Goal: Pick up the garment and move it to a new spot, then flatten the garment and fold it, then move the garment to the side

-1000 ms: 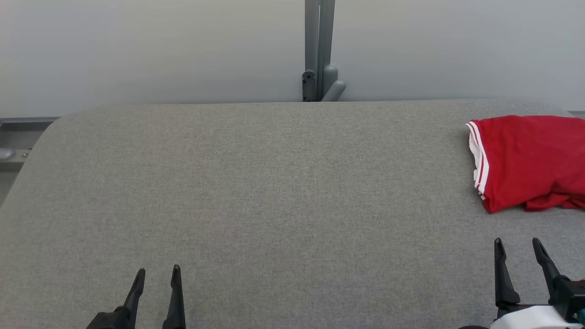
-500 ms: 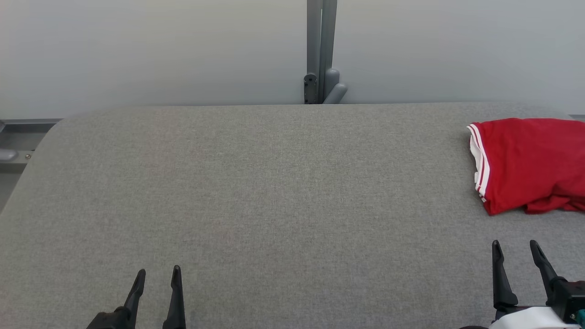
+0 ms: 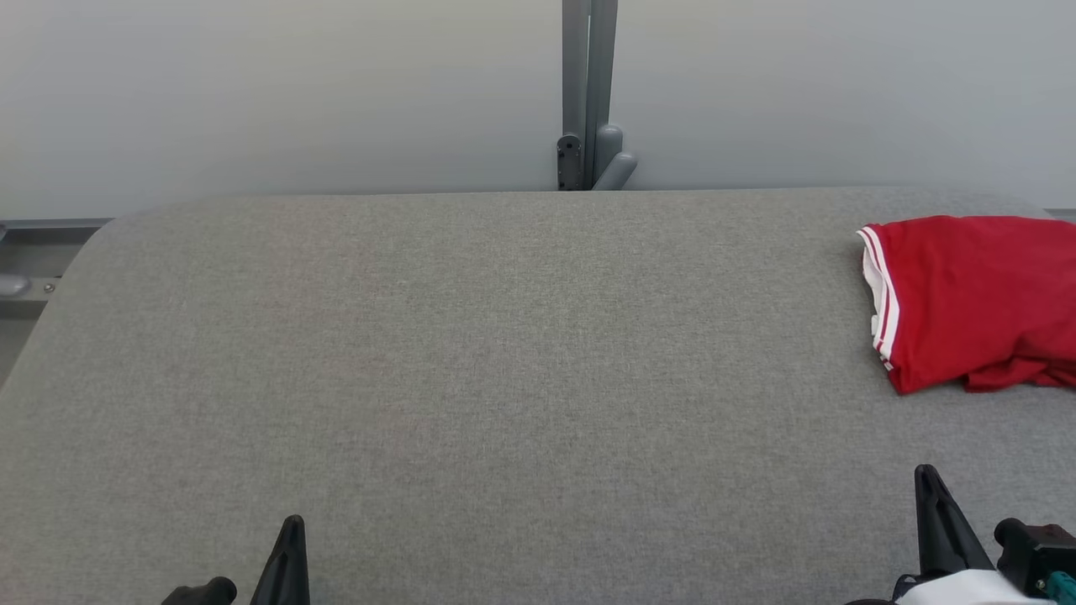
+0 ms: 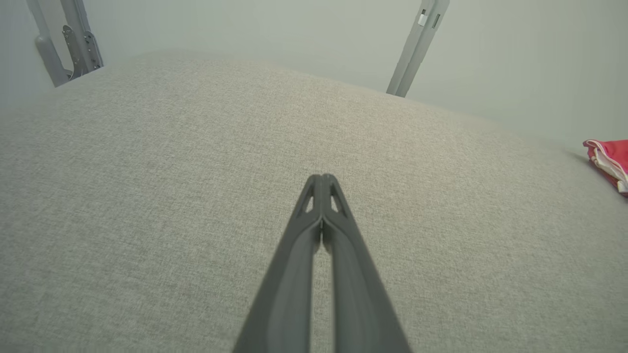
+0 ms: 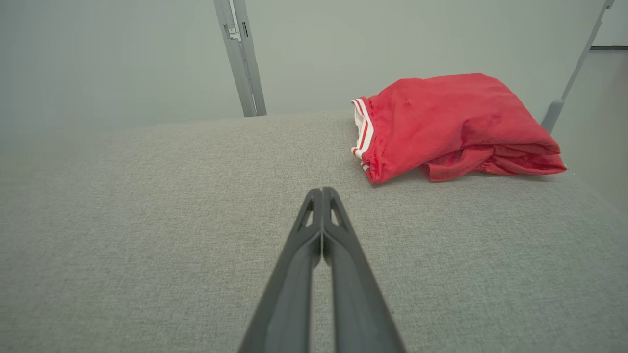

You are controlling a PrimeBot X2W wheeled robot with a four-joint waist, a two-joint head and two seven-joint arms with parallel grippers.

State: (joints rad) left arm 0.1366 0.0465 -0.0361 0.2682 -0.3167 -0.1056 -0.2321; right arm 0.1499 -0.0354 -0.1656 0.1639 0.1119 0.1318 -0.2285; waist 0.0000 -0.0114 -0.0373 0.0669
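Observation:
The garment point(image 3: 975, 298) is red with white-striped trim, folded in a loose bundle at the far right of the grey padded table point(image 3: 504, 353). In the right wrist view the garment point(image 5: 451, 125) lies ahead and to the right of my fingertips, apart from them. My right gripper point(image 3: 927, 475) is shut and empty near the front right edge; its tips point(image 5: 322, 192) meet over bare fabric. My left gripper point(image 3: 292, 525) is shut and empty at the front left, fingertips point(image 4: 321, 179) pressed together. A red corner of the garment point(image 4: 608, 159) shows at the left wrist view's right edge.
A grey metal post point(image 3: 588, 92) rises behind the table's back edge, against a pale wall. A metal frame rail point(image 3: 25, 286) runs past the table's left rounded corner. More posts point(image 4: 417, 46) stand behind the table in the wrist views.
Both grippers have shut from open, and both sit lower in the head view than before. The garment has not moved.

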